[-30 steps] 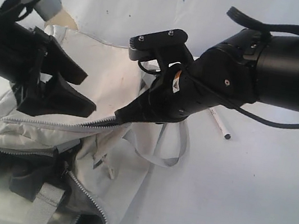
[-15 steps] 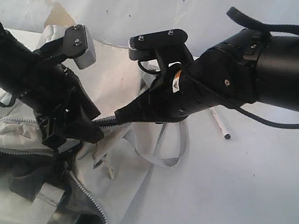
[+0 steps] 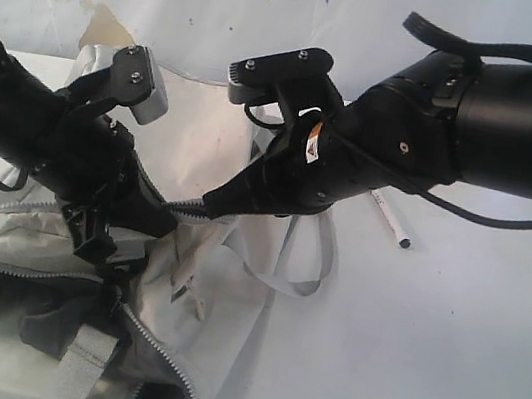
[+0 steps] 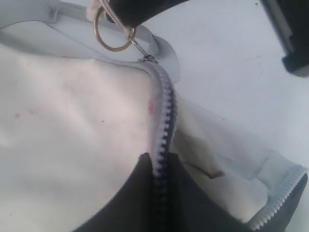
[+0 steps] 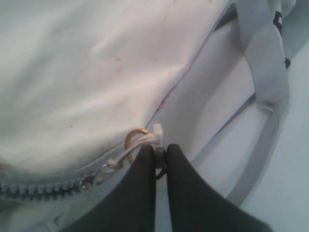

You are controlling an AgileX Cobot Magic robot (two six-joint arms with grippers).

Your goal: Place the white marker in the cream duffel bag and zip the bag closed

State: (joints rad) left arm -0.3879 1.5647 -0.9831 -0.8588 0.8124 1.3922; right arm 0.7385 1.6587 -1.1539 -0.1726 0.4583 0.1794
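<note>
1. My right pincer [image 5: 161, 149] is pinched tight on the brass ring [image 5: 131, 141] of the zip [image 4: 163, 116]. It sits at one end of the teeth.
2. My left pincer [image 4: 161, 166] is clamped across the same zip further along, bracing the seam of the bag [image 3: 200, 134].
3. The bag sprawls over the left side of the table [image 3: 422, 366], reaching the near edge. Another opening, nearer that edge, gapes and shows dark lining.
4. The marker [image 3: 391, 221] lies bare on the table beyond my right arm, toward the far edge, outside the bag.
5. I judge this to be zip work ahead of loading, since nothing is packed yet.
6. Next I would draw the ring steadily along the teeth while my left keeps the seam taut. Then I would free a pincer to fetch the marker.
</note>
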